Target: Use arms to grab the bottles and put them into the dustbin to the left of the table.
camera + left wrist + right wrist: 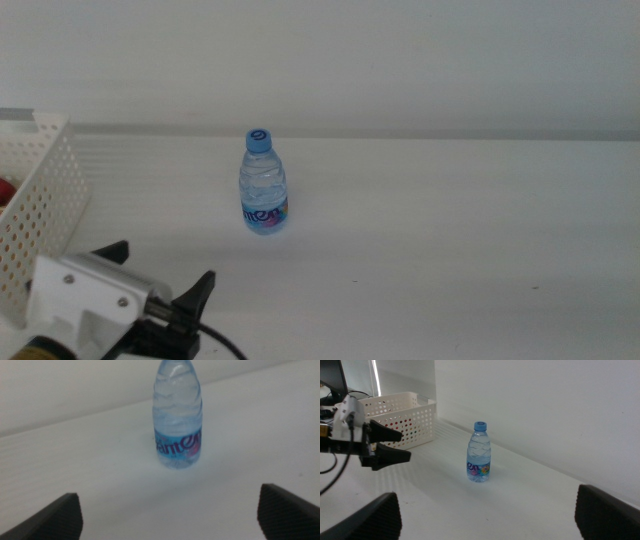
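The small clear blue-capped water bottle (265,186) stands upright mid-bench, at two o'clock from the left gripper (160,272), whose fingers gape wide and empty. An off-centre approach could topple this light bottle. The right gripper (487,515) waits, likewise wide open.

I am seeing one water bottle (264,186) standing on one table (450,240), one dustbin (40,200) sitting at its left edge with something red showing inside that I cannot count, and I am holding out two grippers, left gripper (165,270) and right gripper (487,510).
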### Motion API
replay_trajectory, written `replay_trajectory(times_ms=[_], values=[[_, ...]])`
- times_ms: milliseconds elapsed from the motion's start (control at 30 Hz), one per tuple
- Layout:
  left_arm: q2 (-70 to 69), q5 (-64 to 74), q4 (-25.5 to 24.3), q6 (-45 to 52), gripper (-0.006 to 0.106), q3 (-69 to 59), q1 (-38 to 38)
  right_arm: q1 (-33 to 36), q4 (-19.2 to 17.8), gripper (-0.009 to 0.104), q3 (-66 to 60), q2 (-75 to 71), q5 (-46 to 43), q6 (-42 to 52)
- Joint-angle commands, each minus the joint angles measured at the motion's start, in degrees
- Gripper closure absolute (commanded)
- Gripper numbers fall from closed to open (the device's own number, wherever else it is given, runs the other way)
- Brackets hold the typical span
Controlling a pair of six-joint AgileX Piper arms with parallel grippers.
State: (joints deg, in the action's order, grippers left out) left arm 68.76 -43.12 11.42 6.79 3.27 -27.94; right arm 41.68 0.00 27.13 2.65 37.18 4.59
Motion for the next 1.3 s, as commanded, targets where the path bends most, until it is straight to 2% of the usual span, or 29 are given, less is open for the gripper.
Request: replay_trajectory(times_ms=[0, 133, 367, 567, 733, 1067, 1267], values=[[6.48, -10.66, -1.61, -4.11, 0.007, 0.15, -0.53, 0.06, -0.51, 0.002, -0.54, -0.3, -0.61, -0.08], [16.49, -21.78, -2.99, -7.81, 0.007, 1.83, -0.53, 0.06, -0.51, 0.002, -0.54, -0.3, -0.61, -0.08], [29.01, -26.84, -5.79, -10.29, 0.007, 8.65, -0.53, 0.06, -0.51, 0.002, -0.54, -0.3, -0.61, -0.08], [33.37, -26.65, -5.9, -15.14, 0.007, 14.02, -0.53, 0.06, -0.51, 0.002, -0.54, -0.3, -0.61, -0.08], [36.3, -25.13, -5.33, -15.27, 0.007, 18.11, -0.53, 0.06, -0.51, 0.002, -0.54, -0.3, -0.61, -0.08], [39.17, -18.43, -9.88, -15.0, 0.007, 24.25, -0.53, 0.06, -0.51, 0.002, -0.54, -0.3, -0.61, -0.08], [41.4, -14.7, -9.89, -14.12, 0.007, 28.19, -0.53, 0.06, -0.51, 0.002, -0.54, -0.3, -0.61, -0.08]])
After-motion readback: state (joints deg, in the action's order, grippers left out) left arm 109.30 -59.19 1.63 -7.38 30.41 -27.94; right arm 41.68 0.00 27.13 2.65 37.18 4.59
